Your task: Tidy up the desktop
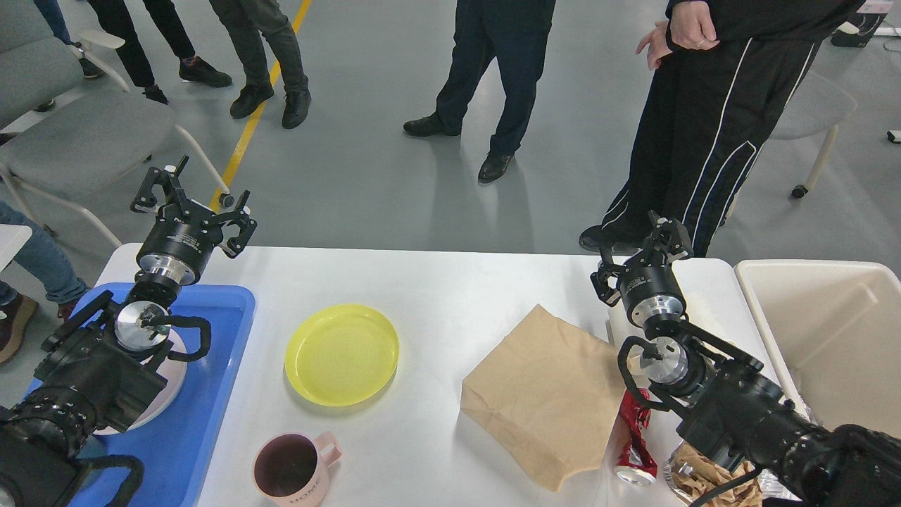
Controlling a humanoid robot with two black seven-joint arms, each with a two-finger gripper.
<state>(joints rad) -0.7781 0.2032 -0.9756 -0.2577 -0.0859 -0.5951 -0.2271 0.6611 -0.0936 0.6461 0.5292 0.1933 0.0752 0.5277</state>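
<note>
The white desktop (436,282) carries a yellow plate (342,354) at centre-left, a pink mug (292,468) at the front edge, and a flat brown paper bag (549,394) to the right. Beside the bag lie a crushed red can (633,440) and crumpled brown paper (704,475), partly hidden by my right arm. My left gripper (199,203) is open and empty, raised over the table's far left corner above the blue tray (211,394). My right gripper (639,259) is open and empty, above the far right of the table behind the bag.
A white plate (169,394) lies in the blue tray, mostly under my left arm. A beige bin (830,331) stands off the table's right end. Several people stand beyond the far edge, and grey chairs (84,141) are at the back left.
</note>
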